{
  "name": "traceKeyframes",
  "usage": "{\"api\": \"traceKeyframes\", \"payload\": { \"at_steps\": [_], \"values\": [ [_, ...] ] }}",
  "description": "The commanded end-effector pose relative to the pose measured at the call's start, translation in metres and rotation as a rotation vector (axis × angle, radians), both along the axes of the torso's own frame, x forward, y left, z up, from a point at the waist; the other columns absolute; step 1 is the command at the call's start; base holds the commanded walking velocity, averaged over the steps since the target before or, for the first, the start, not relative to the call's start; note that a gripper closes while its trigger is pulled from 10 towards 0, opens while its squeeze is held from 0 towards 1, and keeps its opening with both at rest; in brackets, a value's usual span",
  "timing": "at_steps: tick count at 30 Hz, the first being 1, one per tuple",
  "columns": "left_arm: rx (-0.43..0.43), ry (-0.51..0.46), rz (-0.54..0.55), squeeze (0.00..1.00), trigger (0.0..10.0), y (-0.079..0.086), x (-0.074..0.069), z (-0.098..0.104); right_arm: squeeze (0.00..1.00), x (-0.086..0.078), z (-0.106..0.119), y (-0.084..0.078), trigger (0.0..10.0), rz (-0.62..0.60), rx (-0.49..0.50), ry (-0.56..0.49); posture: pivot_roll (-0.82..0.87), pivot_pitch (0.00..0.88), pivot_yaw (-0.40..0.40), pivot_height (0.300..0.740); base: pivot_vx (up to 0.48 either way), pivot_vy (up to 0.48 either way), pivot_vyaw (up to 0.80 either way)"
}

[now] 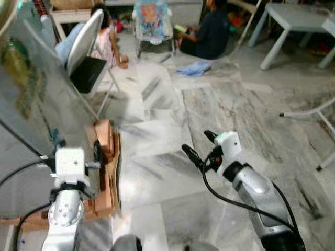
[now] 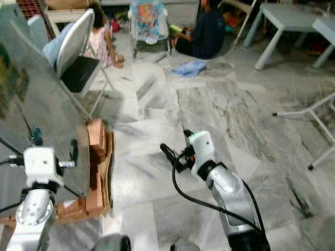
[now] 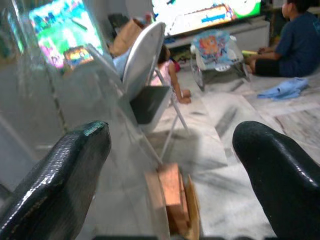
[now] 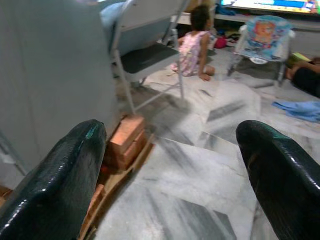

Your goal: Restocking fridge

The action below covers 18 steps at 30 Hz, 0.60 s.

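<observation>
Both arms are silver metal tubes ending in white, boxy wrist housings. The left hand (image 1: 78, 157) has a small bolt-like stub on its housing's side and black cables looping from it. The right hand (image 1: 199, 149) shows a red mark on its housing, and a black cable curves beneath it. The fingers (image 4: 55, 185) are glossy, textured black with rounded tips.

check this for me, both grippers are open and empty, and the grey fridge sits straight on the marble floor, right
Not quite. Both the left gripper and right gripper are open and empty, but the grey fridge stands raised on bricks and boards, not straight on the marble floor; the left eye view shows it.
</observation>
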<state>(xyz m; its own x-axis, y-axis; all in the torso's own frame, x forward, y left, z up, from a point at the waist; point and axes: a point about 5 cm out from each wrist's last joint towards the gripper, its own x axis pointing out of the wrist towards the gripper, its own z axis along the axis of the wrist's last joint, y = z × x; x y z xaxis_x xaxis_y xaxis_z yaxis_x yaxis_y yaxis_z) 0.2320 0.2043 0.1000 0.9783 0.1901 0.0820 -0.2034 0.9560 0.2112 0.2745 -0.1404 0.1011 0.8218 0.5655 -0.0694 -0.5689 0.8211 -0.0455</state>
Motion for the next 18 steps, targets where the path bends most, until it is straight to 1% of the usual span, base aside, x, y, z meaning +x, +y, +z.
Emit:
{"api": "traceKeyframes", "payload": {
  "at_steps": [1,2,3,4,5,7,11,15,18],
  "values": [
    [-0.018,0.035,0.067,0.00,10.0,0.006,-0.008,-0.007,0.00,0.000,0.004,-0.001,10.0,-0.050,0.046,-0.006,-0.01,0.126,-0.012,0.740,0.000,0.000,0.00],
    [-0.018,0.035,0.067,0.00,10.0,0.006,-0.008,-0.007,0.00,0.000,0.004,-0.001,10.0,-0.050,0.046,-0.006,-0.01,0.126,-0.012,0.740,0.000,0.000,0.00],
    [-0.017,0.036,0.086,0.00,10.0,0.009,-0.009,-0.007,0.00,0.000,0.005,0.001,10.0,-0.064,0.042,-0.023,0.00,0.127,-0.014,0.740,0.000,0.000,0.74],
    [-0.013,0.035,0.101,0.00,10.0,0.012,-0.009,-0.007,0.00,0.002,0.007,0.004,10.0,-0.104,0.043,-0.041,0.00,0.126,-0.014,0.740,0.000,0.000,0.74],
    [-0.017,0.033,0.108,0.00,10.0,0.014,-0.008,-0.007,0.00,0.003,0.007,0.004,10.0,-0.139,0.060,-0.037,0.00,0.126,-0.014,0.740,0.000,0.000,0.74],
    [-0.022,0.030,0.116,0.00,10.0,0.016,-0.007,-0.006,0.00,0.005,0.008,0.004,10.0,-0.186,0.084,-0.027,-0.01,0.125,-0.014,0.740,0.000,0.000,0.74],
    [-0.015,0.024,0.111,0.00,10.0,0.018,0.000,-0.004,0.00,0.010,0.013,0.000,10.0,-0.250,0.070,-0.057,-0.01,0.125,-0.015,0.740,0.000,0.000,0.73],
    [-0.027,0.020,0.094,0.00,10.0,0.016,0.004,-0.003,0.00,0.017,0.015,-0.008,10.0,-0.299,0.072,-0.058,-0.02,0.126,-0.018,0.740,0.000,0.000,0.67],
    [-0.052,0.018,0.046,0.00,10.0,0.009,0.006,-0.004,0.00,0.021,0.016,-0.015,10.0,-0.336,0.078,-0.052,-0.02,0.127,-0.025,0.740,0.000,0.000,0.00]
  ]
}}
